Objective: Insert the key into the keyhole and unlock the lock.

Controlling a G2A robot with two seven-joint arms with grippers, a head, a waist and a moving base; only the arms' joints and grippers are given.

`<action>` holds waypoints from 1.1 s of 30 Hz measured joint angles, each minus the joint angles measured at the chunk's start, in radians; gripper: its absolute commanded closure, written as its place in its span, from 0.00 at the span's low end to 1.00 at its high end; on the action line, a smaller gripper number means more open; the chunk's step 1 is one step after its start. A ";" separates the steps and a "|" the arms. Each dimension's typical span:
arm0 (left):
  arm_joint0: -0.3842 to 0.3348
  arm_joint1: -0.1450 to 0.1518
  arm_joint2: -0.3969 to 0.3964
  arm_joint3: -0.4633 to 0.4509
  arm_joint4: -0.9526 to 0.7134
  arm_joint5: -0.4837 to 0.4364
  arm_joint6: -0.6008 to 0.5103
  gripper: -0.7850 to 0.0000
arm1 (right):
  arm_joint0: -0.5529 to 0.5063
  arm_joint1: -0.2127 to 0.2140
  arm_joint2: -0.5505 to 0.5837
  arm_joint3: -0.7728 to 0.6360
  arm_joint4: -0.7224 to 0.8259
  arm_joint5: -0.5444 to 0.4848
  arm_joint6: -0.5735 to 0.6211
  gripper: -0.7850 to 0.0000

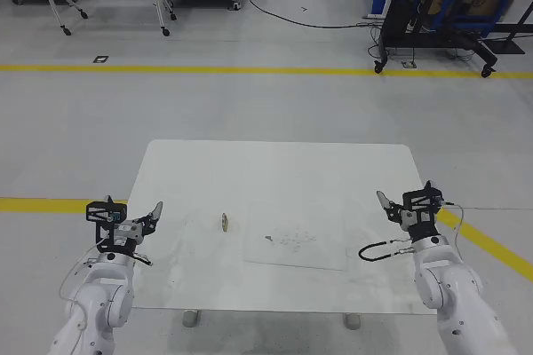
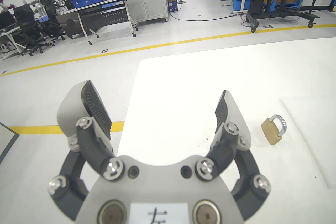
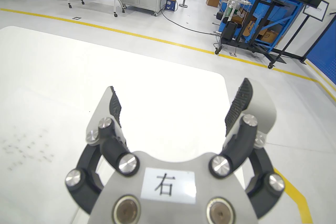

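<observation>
Top view looks steeply down over the counter (image 1: 275, 177) from its near edge; each wrist camera sits close behind its jaws, facing far across that counter

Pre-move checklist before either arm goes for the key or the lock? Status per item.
1. Left gripper open and empty: ok.
2. Right gripper open and empty: ok.
3. Padlock resting on the table, apart from both grippers: ok.
4. Keyhole facing known: cannot tell.
5. Key located: cannot tell. A small dark thing lies on the sheet beside the padlock, too small to identify.
</observation>
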 measured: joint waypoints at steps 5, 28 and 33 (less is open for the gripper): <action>0.000 0.000 0.000 0.000 0.000 0.000 0.000 0.00 | 0.075 -0.003 -0.104 0.023 -0.098 -0.076 0.070 0.00; 0.000 0.000 0.000 0.000 0.000 0.000 0.000 0.00 | 0.341 -0.031 -0.407 0.253 -0.189 -0.345 0.147 0.00; 0.000 0.000 0.000 0.000 0.000 0.000 0.000 0.00 | 0.419 -0.029 -0.458 0.339 -0.181 -0.617 0.115 0.00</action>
